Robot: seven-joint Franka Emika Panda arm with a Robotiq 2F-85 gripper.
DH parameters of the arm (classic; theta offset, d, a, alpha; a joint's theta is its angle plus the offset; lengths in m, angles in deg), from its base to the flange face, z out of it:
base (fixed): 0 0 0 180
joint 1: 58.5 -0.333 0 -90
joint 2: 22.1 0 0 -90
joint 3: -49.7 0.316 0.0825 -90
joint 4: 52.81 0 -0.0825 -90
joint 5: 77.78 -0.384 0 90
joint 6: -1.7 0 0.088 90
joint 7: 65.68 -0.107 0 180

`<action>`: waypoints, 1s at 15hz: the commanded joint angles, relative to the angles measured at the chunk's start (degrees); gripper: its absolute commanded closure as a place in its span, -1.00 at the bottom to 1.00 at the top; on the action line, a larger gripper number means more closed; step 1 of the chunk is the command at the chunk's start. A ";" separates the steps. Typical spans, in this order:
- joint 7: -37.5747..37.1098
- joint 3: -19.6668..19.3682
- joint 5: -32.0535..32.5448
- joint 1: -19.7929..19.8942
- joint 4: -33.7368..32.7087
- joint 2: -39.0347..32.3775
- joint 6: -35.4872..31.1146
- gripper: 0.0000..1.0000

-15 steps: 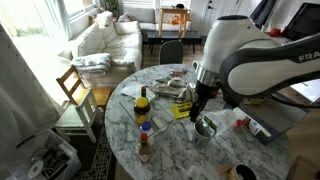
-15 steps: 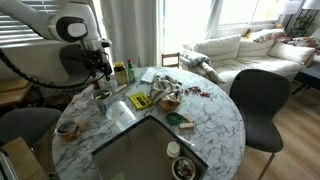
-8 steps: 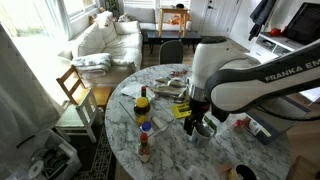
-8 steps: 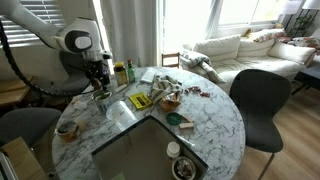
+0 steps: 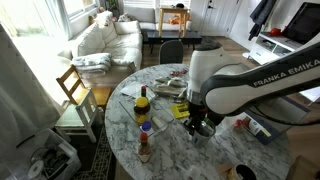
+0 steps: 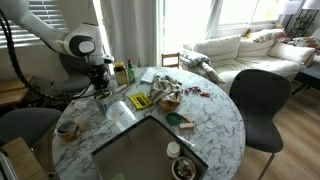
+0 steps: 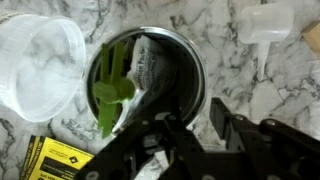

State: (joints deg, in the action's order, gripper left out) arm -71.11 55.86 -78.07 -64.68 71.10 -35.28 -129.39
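In the wrist view a metal cup [image 7: 197,70] stands on the marble table, holding a green item [image 7: 110,88] and a printed packet [image 7: 150,62]. My gripper [image 7: 203,120] straddles the cup's near rim. One finger is inside the cup and the other finger [image 7: 226,118] outside. The jaws are partly closed, and a strip of marble still shows between the outer finger and the cup wall. Both exterior views show the gripper [image 5: 203,124] [image 6: 100,86] lowered onto the cup [image 5: 206,131] [image 6: 102,98].
A clear plastic cup [image 7: 40,65] lies left of the metal cup, with a yellow packet [image 7: 58,158] below it. A white plastic piece [image 7: 265,22] lies to the upper right. Sauce bottles [image 5: 143,106] stand at the table's edge. A bowl [image 6: 67,129] and a grey tray [image 6: 150,148] sit nearby.
The arm has come down so the gripper sits over the metal cup's rim. The jaws have narrowed from wide open.
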 commanded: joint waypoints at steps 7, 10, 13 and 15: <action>1.02 -0.87 0.13 0.44 -2.59 1.60 7.01 0.98; 2.07 -0.90 2.49 -0.01 -3.83 4.12 9.95 0.98; 3.58 -0.39 7.41 -1.02 -7.11 6.73 13.94 0.98; 4.50 0.37 11.47 -2.01 -10.15 8.16 16.05 0.98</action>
State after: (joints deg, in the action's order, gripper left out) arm -68.11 55.57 -71.53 -65.30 63.98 -30.03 -117.28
